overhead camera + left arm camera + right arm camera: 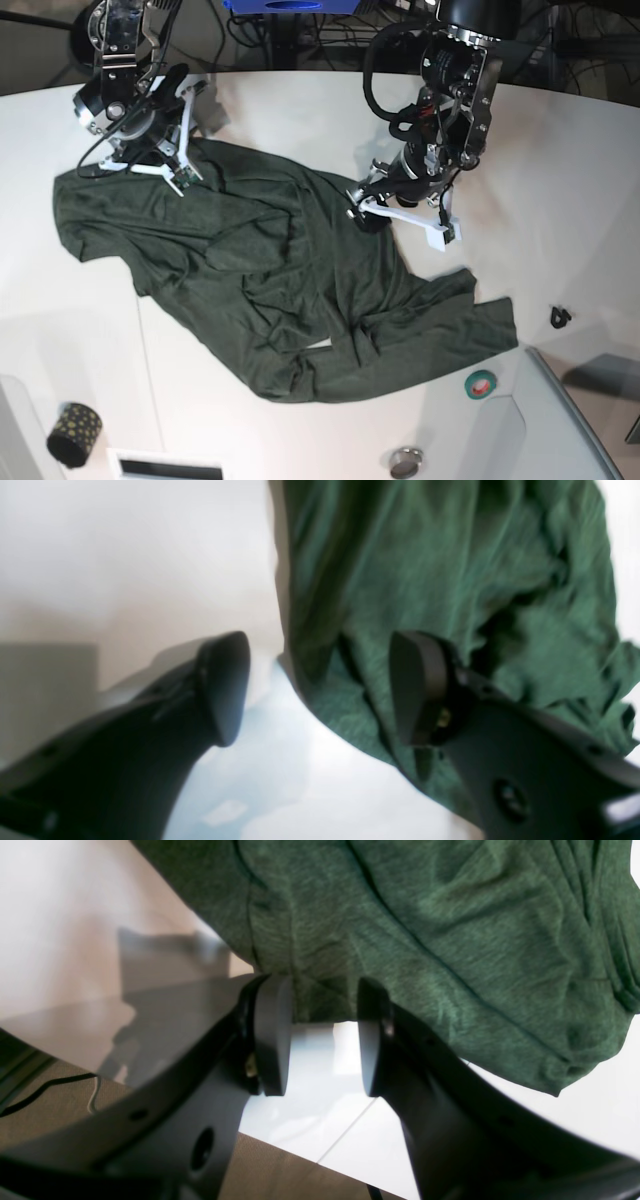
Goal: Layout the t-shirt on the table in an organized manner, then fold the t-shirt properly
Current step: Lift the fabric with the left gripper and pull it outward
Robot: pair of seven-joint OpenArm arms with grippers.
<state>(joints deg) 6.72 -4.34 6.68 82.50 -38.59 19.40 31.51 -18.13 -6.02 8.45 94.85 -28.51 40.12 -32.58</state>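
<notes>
The dark green t-shirt point(280, 280) lies crumpled and slanted across the white table point(560, 150), with one sleeve reaching toward the lower right. My left gripper point(364, 213) sits at the shirt's upper right edge. In the left wrist view it point(320, 690) is open wide: one finger is over the t-shirt point(425, 570), the other over bare table, and nothing is pinched. My right gripper point(180, 175) is at the shirt's upper left edge. Its pads point(320, 1035) stand partly apart, and the hem of the t-shirt point(425, 940) lies between the fingertips.
A black dotted roll point(73, 430) sits at the front left. A green tape ring point(481, 382) and a round metal piece point(405, 462) lie near the front. At the right there is a small black clip point(560, 317) and a grey raised panel point(570, 430). Cables run behind the table.
</notes>
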